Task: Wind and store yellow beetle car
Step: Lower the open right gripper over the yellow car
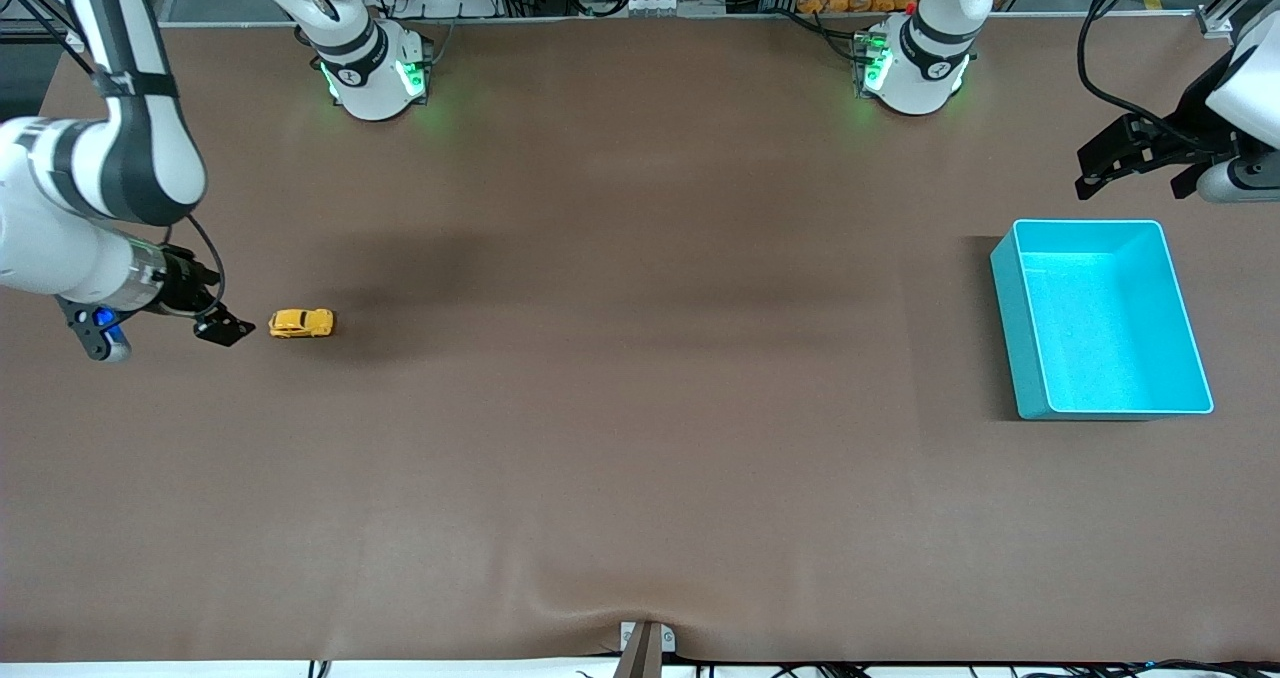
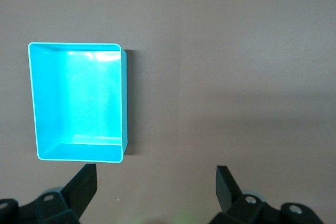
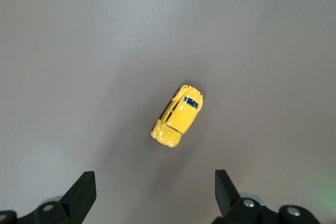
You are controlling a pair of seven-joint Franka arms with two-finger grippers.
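The yellow beetle car (image 1: 301,323) is sitting on its wheels on the brown table (image 1: 640,438), at the middle left of the front view, toward the right arm's end. In the right wrist view the car (image 3: 178,116) is lying near the centre of the frame, clear of both fingers.

The right gripper (image 1: 222,329) is hanging just beside the car at the left edge of the front view, its jaws spread wide and gripping nothing.

The turquoise bin (image 1: 1100,318) is standing at the middle right of the front view, toward the left arm's end, well apart from the car.

The left gripper (image 1: 1120,163) is waiting at the upper right, above the bin, fingers released and holding nothing.
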